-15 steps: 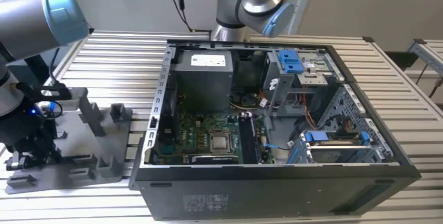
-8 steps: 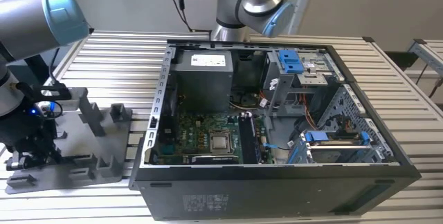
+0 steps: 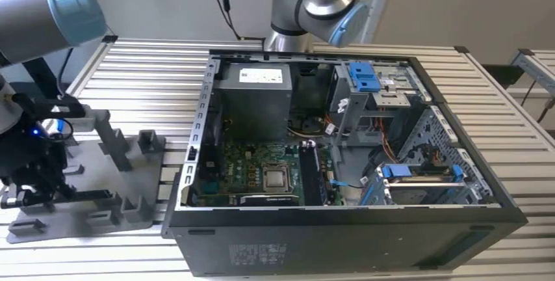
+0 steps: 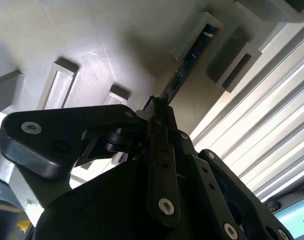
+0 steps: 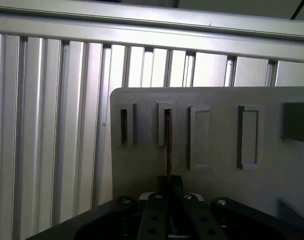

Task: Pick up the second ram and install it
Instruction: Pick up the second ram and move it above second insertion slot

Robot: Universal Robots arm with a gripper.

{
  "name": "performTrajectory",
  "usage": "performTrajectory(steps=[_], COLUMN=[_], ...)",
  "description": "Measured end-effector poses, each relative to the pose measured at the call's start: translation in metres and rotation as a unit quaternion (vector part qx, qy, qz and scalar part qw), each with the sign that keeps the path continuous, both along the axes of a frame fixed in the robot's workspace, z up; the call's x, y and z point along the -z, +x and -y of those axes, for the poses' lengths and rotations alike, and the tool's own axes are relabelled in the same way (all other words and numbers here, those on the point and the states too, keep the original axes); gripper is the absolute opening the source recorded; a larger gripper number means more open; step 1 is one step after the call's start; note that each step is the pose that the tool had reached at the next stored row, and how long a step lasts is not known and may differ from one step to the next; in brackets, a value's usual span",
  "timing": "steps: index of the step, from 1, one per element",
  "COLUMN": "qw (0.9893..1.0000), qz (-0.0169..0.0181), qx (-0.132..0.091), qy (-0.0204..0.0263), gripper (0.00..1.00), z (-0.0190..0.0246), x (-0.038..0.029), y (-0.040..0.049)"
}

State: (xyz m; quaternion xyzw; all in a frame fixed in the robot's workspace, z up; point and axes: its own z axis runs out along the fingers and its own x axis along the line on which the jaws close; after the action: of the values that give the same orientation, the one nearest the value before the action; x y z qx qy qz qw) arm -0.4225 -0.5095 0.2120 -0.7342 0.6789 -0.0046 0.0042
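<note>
The second ram (image 5: 168, 142) is a thin dark stick standing on edge in a slot of the grey holder plate (image 5: 217, 130). In the second wrist view the second ram (image 4: 183, 72) runs from a raised slot post on the holder plate (image 4: 107, 45) down to my fingertips. My gripper (image 5: 170, 181) sits over the stick's middle, with its jaws closed against both faces of the stick. In the exterior view the gripper (image 3: 30, 193) hangs low over the holder plate (image 3: 130, 196) at the exterior view's left.
An open computer case (image 3: 485, 190) lies on the slatted table (image 3: 147, 73) to the exterior view's right of the plate, with its motherboard (image 3: 260, 170) exposed. Upright posts (image 3: 113, 141) rise from the plate near my arm. A second robot arm (image 3: 312, 1) stands behind the case.
</note>
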Motion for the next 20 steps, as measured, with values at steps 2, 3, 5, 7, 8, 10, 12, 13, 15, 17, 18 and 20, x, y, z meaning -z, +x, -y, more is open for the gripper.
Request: performTrajectory(steps=[2, 3, 5, 7, 8, 10, 12, 13, 15, 17, 18, 20], qw=[1.0000, 1.0000, 1.0000, 1.0000, 1.0000, 0.9998, 0.9995, 0.9995, 0.9995, 0.9995, 0.9995, 0.9995], qz=[0.0000, 0.0000, 0.0000, 0.0001, 0.0001, 0.0000, -0.0002, -0.0002, 0.0000, 0.0000, 0.0000, 0.0000], qx=[0.000, 0.000, 0.000, 0.003, 0.009, 0.022, 0.031, 0.031, 0.031, 0.031, 0.031, 0.031], qy=[0.0000, 0.0000, 0.0000, 0.0001, 0.0001, 0.0000, -0.0001, -0.0001, 0.0000, 0.0000, 0.0000, 0.0000], gripper=[0.14, 0.14, 0.14, 0.14, 0.14, 0.14, 0.14, 0.14, 0.14, 0.14, 0.14, 0.14], z=[0.0000, 0.0000, 0.0000, -0.0001, -0.0001, 0.0000, 0.0000, 0.0000, 0.0000, 0.0000, 0.0000, 0.0000], x=[-0.0041, -0.0055, -0.0080, -0.0089, -0.0089, -0.0093, -0.0106, -0.0121, -0.0160, -0.0201, -0.0220, -0.0255], y=[0.0000, 0.0000, 0.0000, 0.0001, 0.0001, 0.0001, 0.0000, 0.0000, 0.0000, 0.0000, 0.0000, 0.0000])
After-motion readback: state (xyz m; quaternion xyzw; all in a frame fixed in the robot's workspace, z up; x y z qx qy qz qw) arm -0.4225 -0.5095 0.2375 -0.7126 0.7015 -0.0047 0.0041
